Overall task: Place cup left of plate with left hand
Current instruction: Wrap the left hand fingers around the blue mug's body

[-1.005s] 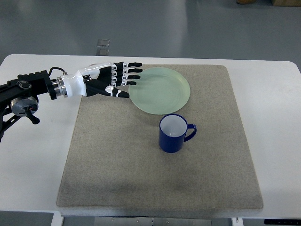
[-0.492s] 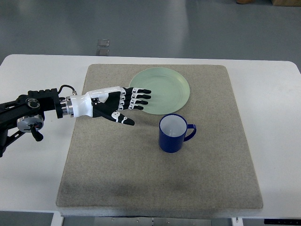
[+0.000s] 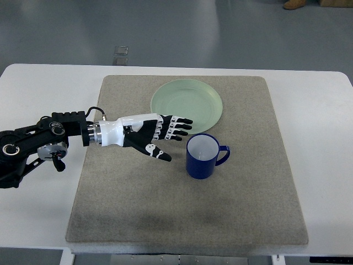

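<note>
A dark blue cup (image 3: pixel 204 156) with a white inside stands upright on the grey mat (image 3: pixel 182 221), its handle pointing right. It sits just below the lower right rim of the pale green plate (image 3: pixel 187 105). My left hand (image 3: pixel 172 138) reaches in from the left, open, fingers stretched toward the cup and thumb spread downward. Its fingertips (image 3: pixel 187 126) hover a short gap left of the cup's rim, over the plate's lower edge, touching nothing. The right arm is out of sight.
The mat covers most of a white table (image 3: pixel 320 143). My left forearm (image 3: pixel 49 144) lies across the mat's left edge. Bare mat stretches left of the plate and below the cup.
My left hand has moved down and to the right, from the plate's left rim toward the cup. The cup and plate have not moved.
</note>
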